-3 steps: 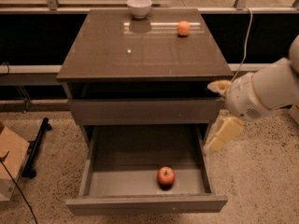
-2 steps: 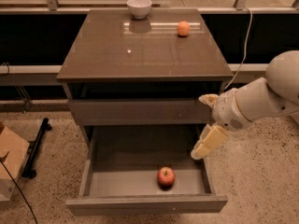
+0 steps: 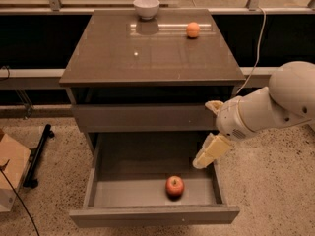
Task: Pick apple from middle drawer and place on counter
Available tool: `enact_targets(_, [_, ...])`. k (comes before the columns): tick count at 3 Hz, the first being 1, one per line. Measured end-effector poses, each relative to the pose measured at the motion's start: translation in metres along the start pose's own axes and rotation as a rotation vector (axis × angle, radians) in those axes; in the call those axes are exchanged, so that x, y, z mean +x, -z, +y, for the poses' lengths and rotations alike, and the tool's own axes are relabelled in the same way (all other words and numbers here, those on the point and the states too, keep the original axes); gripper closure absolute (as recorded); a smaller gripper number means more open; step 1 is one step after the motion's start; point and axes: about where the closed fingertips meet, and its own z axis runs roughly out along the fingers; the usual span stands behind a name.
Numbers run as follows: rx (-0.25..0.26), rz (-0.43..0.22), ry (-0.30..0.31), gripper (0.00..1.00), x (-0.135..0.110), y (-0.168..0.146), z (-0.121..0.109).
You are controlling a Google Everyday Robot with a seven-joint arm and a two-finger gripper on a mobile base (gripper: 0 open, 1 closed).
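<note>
The apple (image 3: 174, 186), red with a yellowish patch, lies inside the open middle drawer (image 3: 152, 214), near its front, right of centre. My gripper (image 3: 212, 130) is at the drawer's right side, above its right wall, up and to the right of the apple and apart from it. Its two cream fingers (image 3: 211, 151) stand wide apart, so it is open and empty. The white arm reaches in from the right. The glossy brown-grey counter (image 3: 147, 58) tops the cabinet.
A plain orange fruit (image 3: 193, 29) and a white bowl (image 3: 146, 7) sit at the counter's back edge. A shut drawer front (image 3: 142, 117) is above the open drawer. A cardboard box (image 3: 10, 166) and a black stand (image 3: 37, 156) are on the floor at left.
My arm and gripper have moved left and lower, closer to the open drawer's right side. The apple has not moved.
</note>
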Motion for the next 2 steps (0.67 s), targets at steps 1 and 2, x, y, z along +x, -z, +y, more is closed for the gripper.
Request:
enact_targets(1, [0.045,-0.044,-0.017,0.00,-0.0036,-0.0374,-0.0049])
enact_targets(2, [0.045,-0.044,-0.016,0.00,-0.0036,-0.0374,-0.0049])
